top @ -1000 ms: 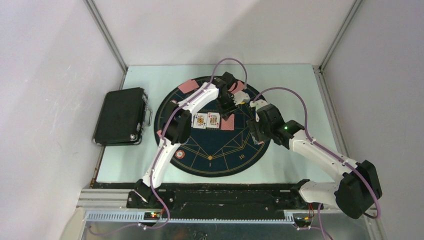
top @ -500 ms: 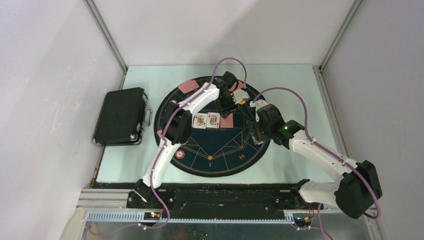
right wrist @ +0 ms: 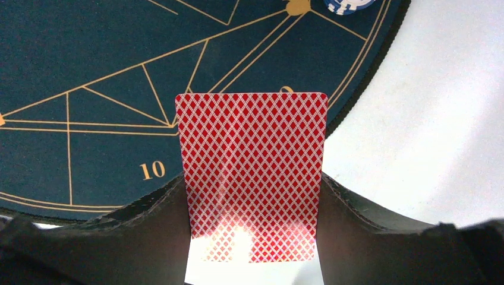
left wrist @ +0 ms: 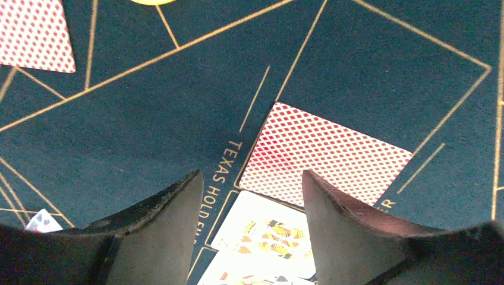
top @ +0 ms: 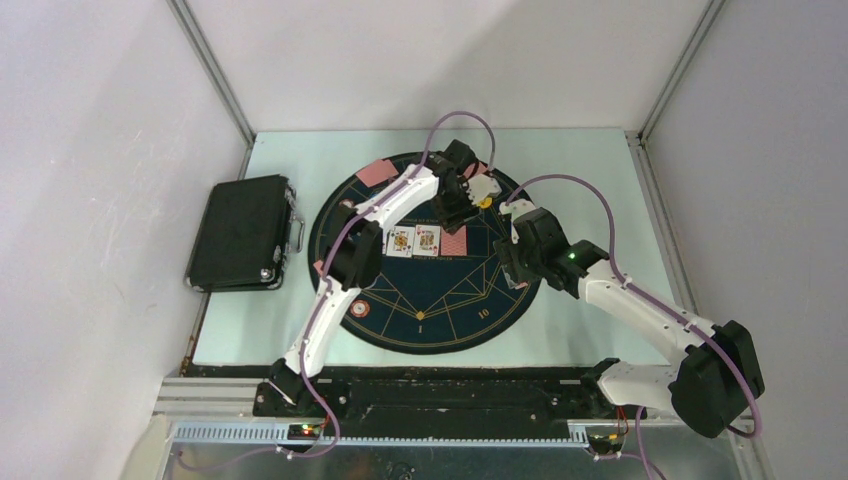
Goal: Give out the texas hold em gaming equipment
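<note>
dealing looked partly done: two face-up cards [left wrist: 267, 234] and a diamond-backed face-down card [left wrist: 324, 154] lay flat on the gold-lined dark mat [left wrist: 148, 119] at lower centre, the left gripper [left wrist: 251, 178] spread empty above them, while the right gripper [right wrist: 252, 178] pinched a deck of red-backed cards [right wrist: 252, 136] not yet placed.

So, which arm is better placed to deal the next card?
Probably the left: the right fingers hold a red-backed deck above the mat. The left fingers are open and empty over a face-down card.
</note>
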{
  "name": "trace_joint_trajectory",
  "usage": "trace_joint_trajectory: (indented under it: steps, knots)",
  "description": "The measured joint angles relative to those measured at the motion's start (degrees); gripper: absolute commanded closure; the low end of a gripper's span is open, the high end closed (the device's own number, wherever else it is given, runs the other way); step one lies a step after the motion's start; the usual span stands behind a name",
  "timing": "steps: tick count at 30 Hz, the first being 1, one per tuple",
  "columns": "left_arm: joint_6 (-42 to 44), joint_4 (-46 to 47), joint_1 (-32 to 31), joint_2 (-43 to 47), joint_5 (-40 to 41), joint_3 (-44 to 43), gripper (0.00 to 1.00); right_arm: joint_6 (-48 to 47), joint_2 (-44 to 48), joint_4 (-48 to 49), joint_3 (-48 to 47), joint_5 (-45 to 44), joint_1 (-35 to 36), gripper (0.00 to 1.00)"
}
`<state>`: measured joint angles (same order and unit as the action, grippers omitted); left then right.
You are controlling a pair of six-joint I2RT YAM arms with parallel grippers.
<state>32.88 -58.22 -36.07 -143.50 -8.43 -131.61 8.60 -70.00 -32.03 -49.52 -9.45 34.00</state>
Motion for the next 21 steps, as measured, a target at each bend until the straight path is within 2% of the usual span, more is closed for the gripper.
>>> trace_joint_trajectory:
  steps: [2, 3, 4, 5, 9, 13, 17, 21]
  knots:
    - [-0.1, 0.6, 0.2, 1.1, -1.1, 0.5, 0.27, 0.0, 0.0, 0.0, 0.0, 0.2, 0.0, 1.00]
    - [-0.2, 0.7, 0.3, 2.1, -1.7, 1.1, 0.22, -0.1, 0.2, 0.0, 0.0, 0.3, 0.0, 1.00]
    - [-0.4, 1.0, 0.5, 3.4, -2.5, 1.9, 0.07, -0.1, 0.3, 0.0, 0.0, 0.5, 0.0, 1.00]
    - [-0.5, 1.5, 0.6, 5.4, -3.4, 3.4, 0.02, -0.1, 0.5, 0.0, 0.0, 0.6, 0.0, 1.00]
    - [-1.0, 4.2, 1.2, 16.5, -7.0, 11.3, 0.00, -0.3, 2.5, 0.0, 0.1, 0.9, 0.4, 1.00]
    - [-4.2, 10.9, 2.5, 30.5, -10.3, 22.7, 0.00, -1.0, 4.5, 0.0, 0.1, 1.0, 1.9, 1.00]
    - [-14.3, 22.8, 5.2, 45.7, -11.2, 40.7, 0.00, -2.1, 5.3, 0.0, 0.1, 1.6, 4.3, 1.00]
    - [-31.3, 37.0, 11.6, 57.9, -12.0, 60.2, 0.00, -3.3, 5.2, 0.0, 0.1, 1.7, 6.8, 1.00]
